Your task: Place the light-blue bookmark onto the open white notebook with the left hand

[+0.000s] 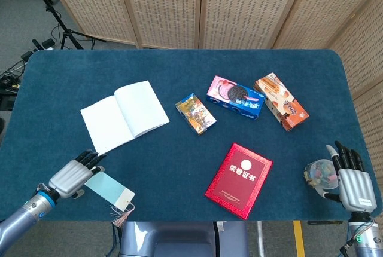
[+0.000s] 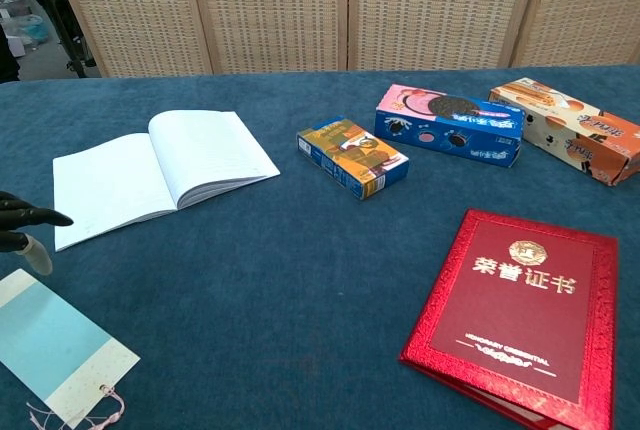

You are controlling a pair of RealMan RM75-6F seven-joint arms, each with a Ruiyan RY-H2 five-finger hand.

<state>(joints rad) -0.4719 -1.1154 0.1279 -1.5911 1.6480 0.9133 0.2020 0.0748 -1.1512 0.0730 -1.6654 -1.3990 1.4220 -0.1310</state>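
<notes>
The left hand (image 1: 73,176) sits over the far end of the light-blue bookmark (image 1: 111,187), near the front left edge of the tabletop (image 1: 179,66). Its fingers (image 1: 90,158) are spread a little and point toward the notebook (image 1: 124,115). It does not seem to hold anything yet. In the chest view only the dark fingertips (image 2: 30,217) show, just above the bookmark (image 2: 55,345). The bookmark lies flat on the blue cloth, and its tassel (image 1: 121,213) hangs close to the edge.

Here is what I think could go wrong. The bookmark is thin and flat, so the fingers may slide over it and not get under it. A push could shove it toward the edge, and it could drop off the tabletop. The tassel could also catch on a finger and drag the bookmark crooked. If the hand lifts it by one end, the bookmark may bend and slip out.

The notebook lies open, just past the hand. A low swing could bump its pages or push it away.

The right hand (image 1: 353,185) hovers at the front right, fingers straight, next to a small clear ball (image 1: 318,172). I cannot tell if it touches it.
</notes>
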